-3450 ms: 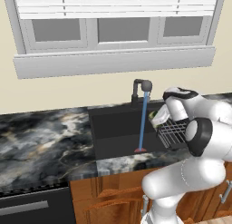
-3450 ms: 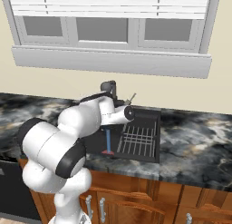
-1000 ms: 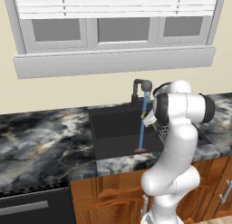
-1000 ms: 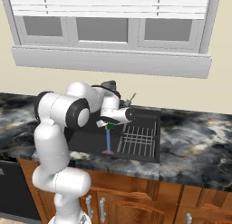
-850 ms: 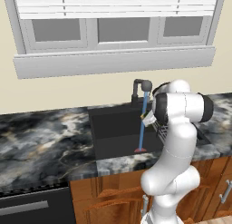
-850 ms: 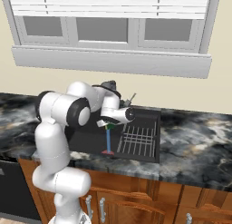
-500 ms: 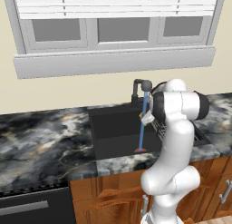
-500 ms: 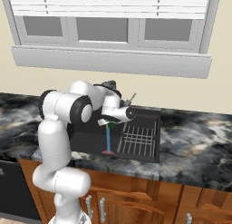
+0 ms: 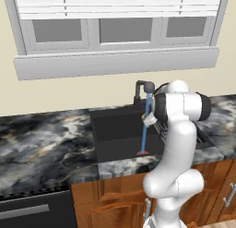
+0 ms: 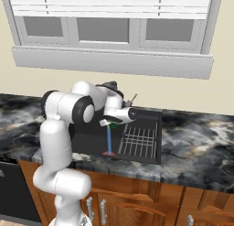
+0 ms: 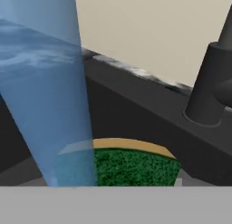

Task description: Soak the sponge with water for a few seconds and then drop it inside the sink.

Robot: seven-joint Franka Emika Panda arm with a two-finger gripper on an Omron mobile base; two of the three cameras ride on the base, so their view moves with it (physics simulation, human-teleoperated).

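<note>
1. The small rectangular sponge [image 11: 131, 164], yellow foam under a rough green scrub layer, sits at the tip of the white arm's two-finger gripper [image 10: 108, 123], its green face turned toward the hand camera and a yellow edge above it. Its long axis cannot be judged; in the right base view only a green speck [image 10: 109, 125] shows.
2. The gripper appears closed on the sponge, though the fingers themselves are not visible, so the width between them cannot be told.
3. The thin straight light-blue stream of water [image 9: 144, 125] drops just beside the gripper and meets the sponge's edge in the hand view [image 11: 54, 96], where it looks smooth and translucent.
4. Under the gripper lies the large dark charcoal rectangular sink [image 9: 115, 135], matt, with a small red drain spot [image 9: 142, 153] where the stream lands.
5. The dark faucet pipe [image 9: 144, 89] stands above and behind the gripper; the silver-grey wire dish rack [image 10: 141, 140] lies on the gripper's right.
6. The marbled black-and-grey stone counter [image 9: 41, 139] surrounds the basin.
7. Compared with half a second ago, the gripper holds much the same spot at the stream; over the last few seconds the arm has swung from the rack side to the water.
</note>
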